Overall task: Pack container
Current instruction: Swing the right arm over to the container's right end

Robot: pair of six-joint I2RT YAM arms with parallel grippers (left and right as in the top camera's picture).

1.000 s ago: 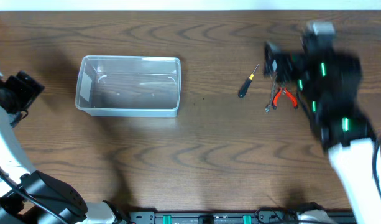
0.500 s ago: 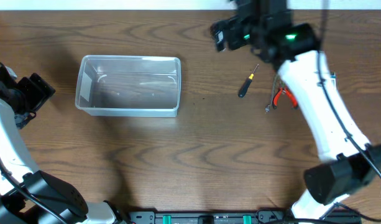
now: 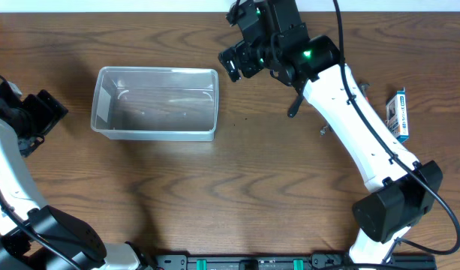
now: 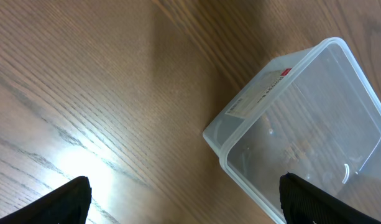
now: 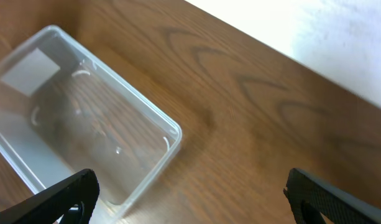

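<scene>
Swung leftward since half a second ago, the right gripper [image 3: 234, 63] hangs by the far edge, fingers spread wide. At the left edge the left gripper [image 3: 36, 112] is spread wide too. Between them, left of centre, sits the clear rectangular plastic container [image 3: 154, 105]. Further right, the white right arm [image 3: 350, 112] partly covers a black-handled screwdriver [image 3: 293, 110]. A small blue-and-white box [image 3: 397, 114] lies near the right edge.

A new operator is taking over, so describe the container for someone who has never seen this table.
On the brown wooden table, look at the left half. The container is the clear rectangular plastic bin with rounded corners, empty, far larger than the black-handled screwdriver or the blue-and-white box to its right.
</scene>
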